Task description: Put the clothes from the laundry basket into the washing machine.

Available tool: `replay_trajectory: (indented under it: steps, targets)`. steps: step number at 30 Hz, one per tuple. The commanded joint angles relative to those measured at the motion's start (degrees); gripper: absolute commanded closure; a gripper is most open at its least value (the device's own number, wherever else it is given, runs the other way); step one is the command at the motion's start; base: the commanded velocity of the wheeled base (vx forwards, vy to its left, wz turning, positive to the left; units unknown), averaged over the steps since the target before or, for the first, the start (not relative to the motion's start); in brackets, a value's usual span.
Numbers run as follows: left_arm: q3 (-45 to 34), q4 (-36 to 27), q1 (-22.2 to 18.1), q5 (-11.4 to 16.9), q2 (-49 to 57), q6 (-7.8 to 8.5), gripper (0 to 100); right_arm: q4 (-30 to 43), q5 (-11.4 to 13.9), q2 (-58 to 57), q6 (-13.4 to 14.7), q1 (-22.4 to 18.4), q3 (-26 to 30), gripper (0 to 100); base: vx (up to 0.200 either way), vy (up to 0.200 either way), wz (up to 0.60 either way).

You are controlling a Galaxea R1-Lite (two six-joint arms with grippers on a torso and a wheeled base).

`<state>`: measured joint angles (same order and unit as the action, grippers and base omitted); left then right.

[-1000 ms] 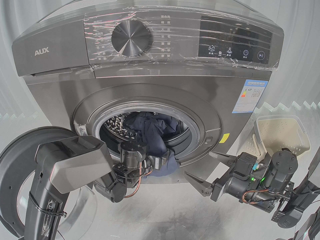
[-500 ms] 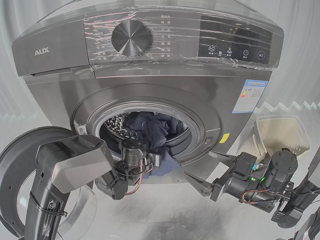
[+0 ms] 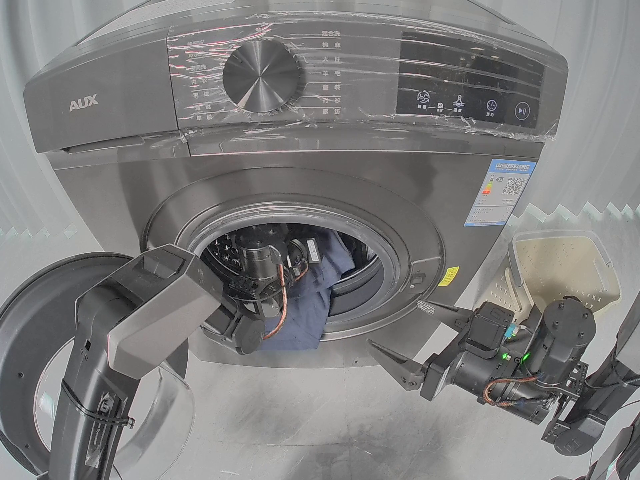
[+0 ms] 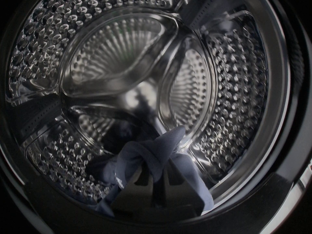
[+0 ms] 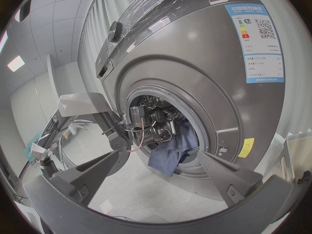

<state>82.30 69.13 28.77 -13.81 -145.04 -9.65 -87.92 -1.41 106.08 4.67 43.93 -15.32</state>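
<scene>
Grey brushed-metal front-loading washing machine (image 3: 373, 188) stood square ahead, with its round dark-rimmed door (image 3: 27, 321) swung wide open to the robot's left. Left arm was reached through the opening into the dimpled steel drum (image 4: 234, 82).

Dark navy fabric garment (image 3: 300, 308) lay half in, half out. Upper part was inside the drum mouth just under the arm's wrist. Lower part draped over the door seal and hung down the front panel. From the left wrist camera, a bunched fold sat right at the left gripper (image 4: 158, 169), cloth falling away on both sides, so the gripper was clenched on the garment.

Right gripper (image 3: 398, 328) hung low in front of the machine, right of the opening and apart from the garment. Its two black fingers (image 3: 400, 368) were spread wide, released.

Pale grey glossy floor (image 3: 320, 421) ran under everything. White pleated curtain (image 5: 92, 33) hung behind the machine, under a tiled ceiling (image 5: 42, 23) with a lit panel. Cream perforated plastic laundry basket (image 3: 567, 268) sat just beside the machine's right flank, behind the right arm.

Left gripper's fingers were dark against the dark drum, so their outlines were hard to make out; from the head camera the wrist covered them. Right arm covered the basket's near part. Door was cut off at the frame edge. Garment's far end was lost in drum shadow.
</scene>
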Motion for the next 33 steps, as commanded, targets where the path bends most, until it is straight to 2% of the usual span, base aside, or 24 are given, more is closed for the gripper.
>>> replay_trajectory:
  steps: [1,4,5,8,14,15,17,21,23,30,33]
  targets:
    - [2.25,0.21,-1.17,-0.43,-1.29,-0.28,100,0.03,0.01,0.0,-0.01,0.01,-0.23,0,0.0,0.0,0.0]
    - [2.16,0.65,-1.17,-0.43,-1.29,-0.28,100,-0.06,0.01,0.0,-0.01,0.01,-0.23,0,0.0,0.0,0.0]
    - [2.16,0.65,-1.17,-0.43,-1.29,-0.28,0,-0.06,0.01,0.0,-0.01,0.01,-0.23,0,0.0,0.0,0.0]
    - [1.02,0.65,-1.0,-0.43,-1.03,-0.36,0,-0.06,0.01,0.0,-0.01,0.01,-0.23,0,0.0,0.0,0.0]
    - [-13.04,-0.14,0.85,0.45,4.95,-0.1,0,-0.06,0.01,0.0,-0.01,0.01,-0.15,0,0.0,0.0,0.0]
    - [-13.04,-0.14,0.85,0.45,4.95,-0.1,0,-0.06,0.01,0.0,-0.01,0.01,-0.15,0,0.0,0.0,0.0]
    - [-19.63,-1.81,2.17,1.86,8.29,0.07,0,-0.06,0.01,0.09,-0.01,0.01,-0.15,0,0.0,0.0,0.0]
    - [-24.64,-2.78,3.22,4.58,10.22,0.51,0,0.03,0.01,0.09,-0.01,0.1,-0.15,0,0.0,0.0,0.0]
    - [-25.43,-2.78,3.4,4.67,10.22,0.6,0,-0.06,0.01,0.09,-0.01,0.1,-0.15,0,0.0,0.0,0.0]
    - [-25.7,-1.98,3.66,4.93,5.91,2.98,0,-0.06,0.01,0.09,-0.01,0.1,-0.15,0,0.0,0.0,0.0]
    - [-25.43,-1.98,3.66,4.93,5.39,3.15,0,-0.06,0.01,0.09,-0.01,0.1,-0.15,0,0.0,0.0,0.0]
